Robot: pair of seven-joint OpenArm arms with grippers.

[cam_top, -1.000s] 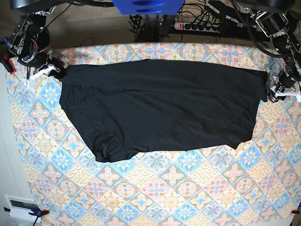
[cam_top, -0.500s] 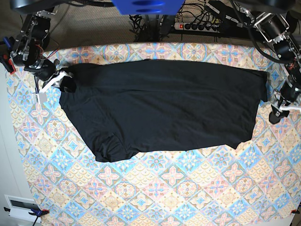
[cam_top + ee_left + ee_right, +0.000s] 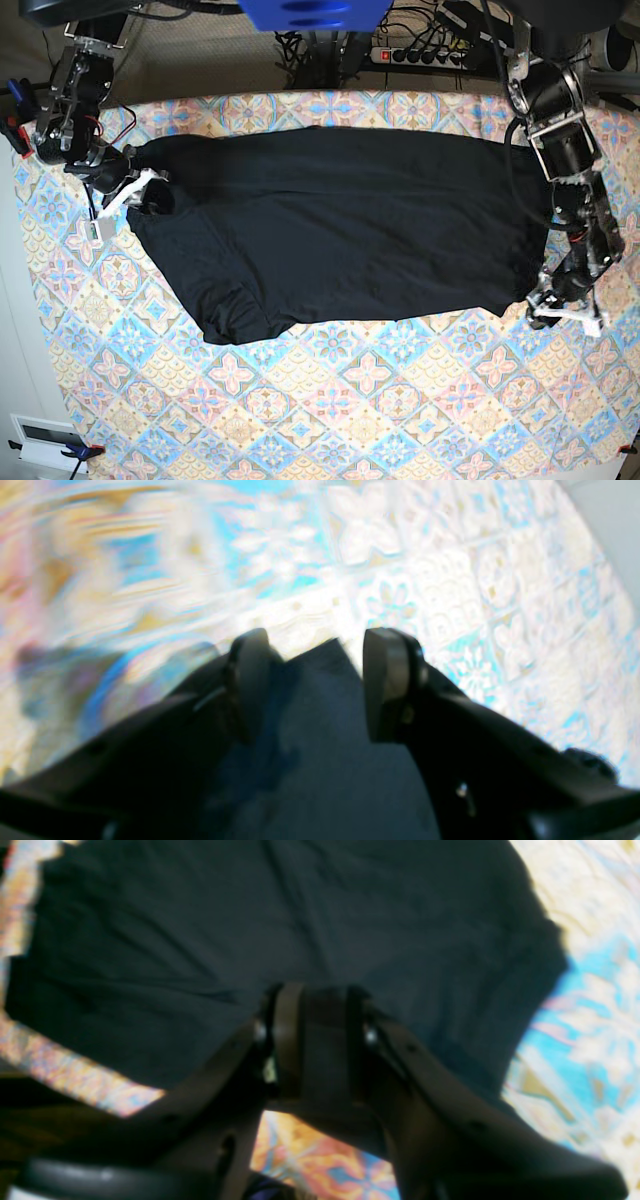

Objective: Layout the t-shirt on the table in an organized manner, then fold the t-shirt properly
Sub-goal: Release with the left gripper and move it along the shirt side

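The black shirt (image 3: 340, 225) is lying mostly flat between the two pincers, its broad body stretching from beneath the right one towards the left one, with a few soft creases showing. Its flat spread is probably giving the coming folds a straight start, though the edges nearest the pincers are looking uneven

The left pincer (image 3: 320, 682) is standing wide, with nothing pinched. A pointed corner of the shirt is showing between its fingers, so it is likely lining up to take that corner, while bare cloth is lying just beyond the tips

The right pincer (image 3: 322, 1042) is standing partly apart, narrower than the left, and is gripping nothing. It is hovering over the shirt's opposite side, cloth showing between and around its fingers, perhaps waiting for its partner to catch up so both ends can be lifting evenly

Around the shirt and under both pincers, the patterned table (image 3: 350, 430) is spreading out. Folding is seemingly at an early stage; closing too high would be missing the thin fabric, and pressing too low would be dragging the table's cover along
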